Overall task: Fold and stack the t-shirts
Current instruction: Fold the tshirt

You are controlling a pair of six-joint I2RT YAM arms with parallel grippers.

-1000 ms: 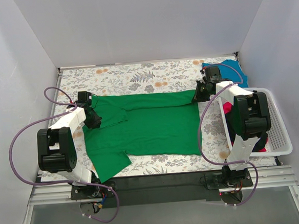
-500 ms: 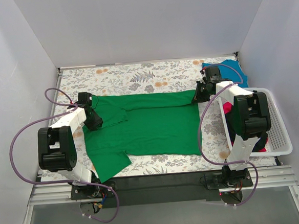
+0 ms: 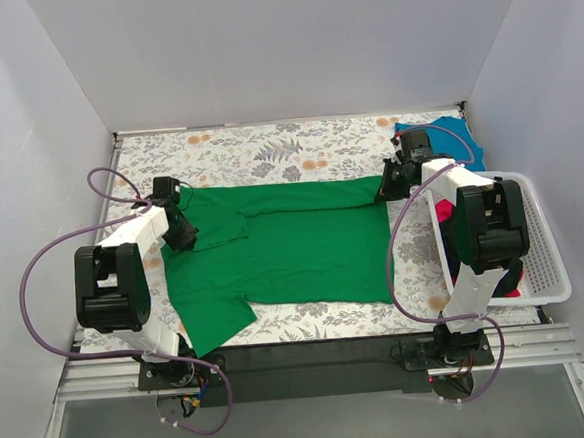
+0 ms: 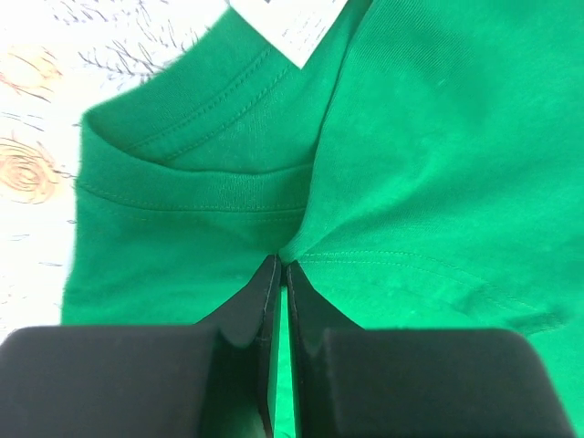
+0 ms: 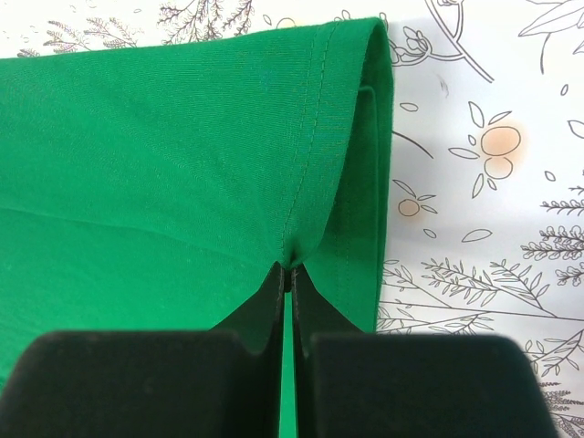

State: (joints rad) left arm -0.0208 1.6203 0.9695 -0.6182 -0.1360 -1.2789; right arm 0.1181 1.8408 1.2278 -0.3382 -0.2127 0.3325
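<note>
Two arms, three views.

**Top view.**
- The green t-shirt (image 3: pixel 284 245) lies spread sideways on the floral worktop (image 3: pixel 267 146), neck end to the left and bottom end to the right. One sleeve (image 3: pixel 217 324) spreads toward the near left corner.
- The left tool (image 3: pixel 185 238) sits on the shirt's left end, at the neck area.
- The right tool (image 3: pixel 388 185) sits at the shirt's far right corner.
- The teal-blue t-shirt (image 3: pixel 464 135) lies in the far right corner of the worktop, partly hidden behind the right arm.
- The white slotted basket (image 3: pixel 547 256) stands along the right edge. Red-pink fabric (image 3: pixel 514 289) shows inside it, mostly covered by the arm.

**Left wrist view.**
- The tool's fingers are pressed together, with only a hairline between them.
- Green cloth puckers to a point right at the tips, so the tool has a pinch of the shirt.
- The ribbed collar (image 4: pixel 196 187) curves just beyond the tips, and a white neck label (image 4: pixel 290 27) shows at the top of the frame.

**Right wrist view.**
- The fingers are likewise closed tight, nipping the green cloth where a stitched hem line (image 5: pixel 315 137) runs into the tips.
- The cloth is doubled over here, and its folded edge lies just right of the tips against bare floral worktop.
</note>
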